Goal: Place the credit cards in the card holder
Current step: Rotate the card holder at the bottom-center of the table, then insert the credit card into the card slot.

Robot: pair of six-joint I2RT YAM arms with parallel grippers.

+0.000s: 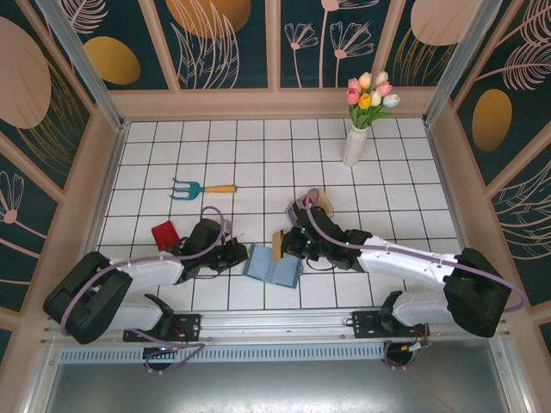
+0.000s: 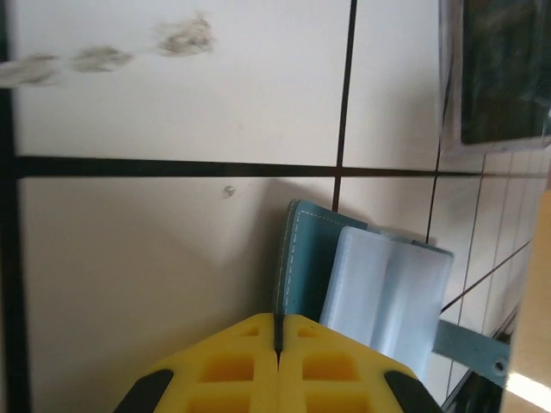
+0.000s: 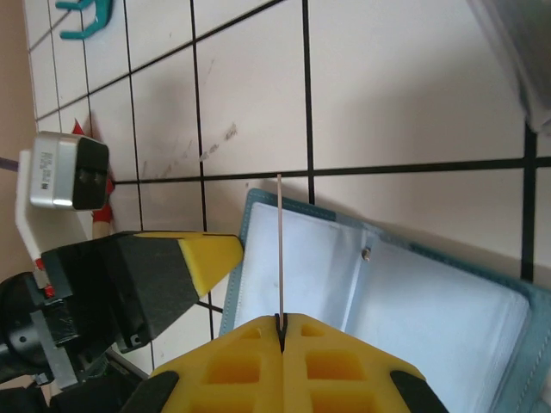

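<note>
Tan card (image 1: 277,247), lettering unclear, in right hand (image 3: 281,325)

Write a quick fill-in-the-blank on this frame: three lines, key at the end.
1. The right tool holds a tan card edge-on over the card holder, which lies ___.
2. A red card lies on the tiles beside the ___ arm.
3. The small garden fork has an ___ handle.
Missing words: open; left; orange.
</note>
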